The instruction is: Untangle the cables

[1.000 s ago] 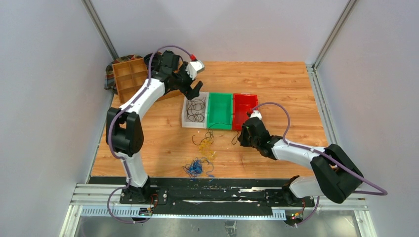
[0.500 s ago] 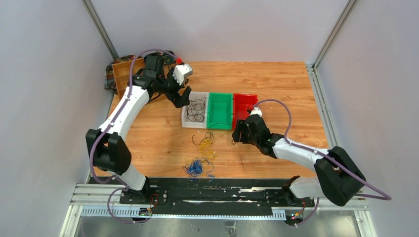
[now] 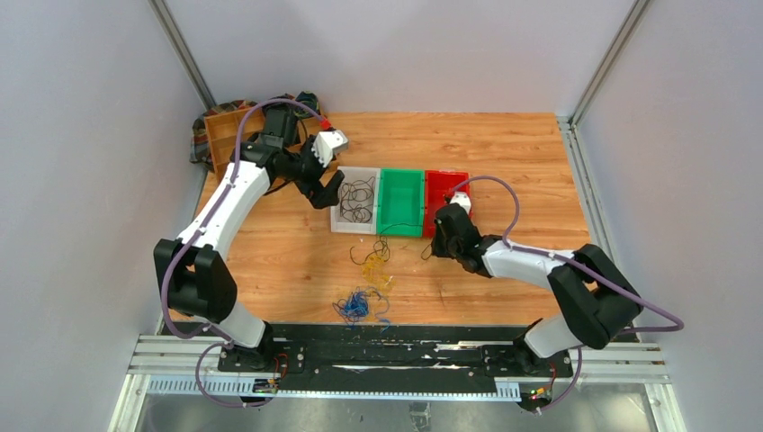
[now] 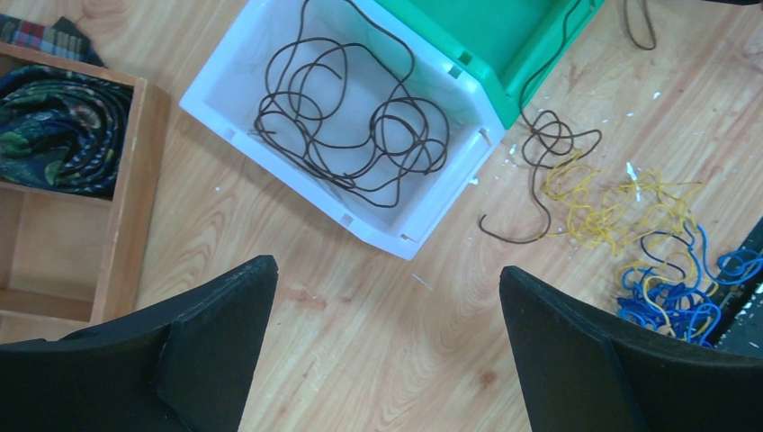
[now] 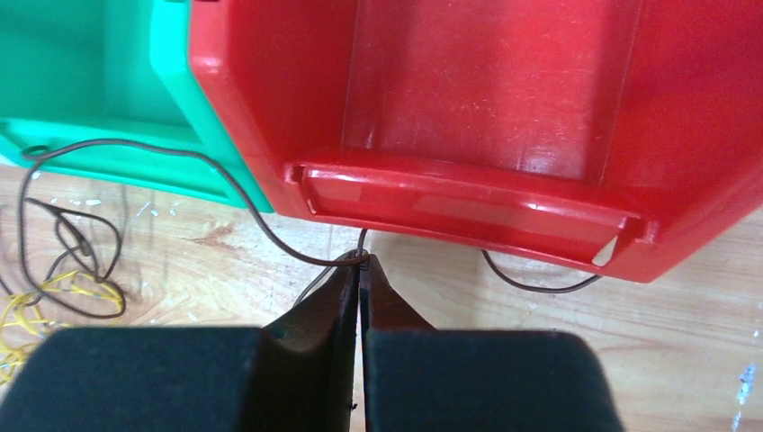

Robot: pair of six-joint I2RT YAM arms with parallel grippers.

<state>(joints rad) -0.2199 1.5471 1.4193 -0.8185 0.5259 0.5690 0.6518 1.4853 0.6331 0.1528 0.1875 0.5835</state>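
- White plastic bin [image 3: 353,229]: loose black cable coils [image 4: 355,135] lie inside, so black looks partly sorted.
- Green plastic bin [image 3: 400,202] and red plastic bin [image 5: 486,90]: no bunch inside; most sorting is not yet done.
- Blue cable bunch [image 4: 675,288] and yellow cable bunch [image 4: 612,211] lie on the wooden table [image 3: 504,153], with strands overlapping where they meet.
- Right gripper [image 5: 360,270] pinches a thin black cable [image 5: 225,180] in front of the red bin.
- Left gripper [image 4: 382,274] is spread and empty, just beside the white bin.
- Unclear: whether the pinched cable is knotted into the yellow bunch.
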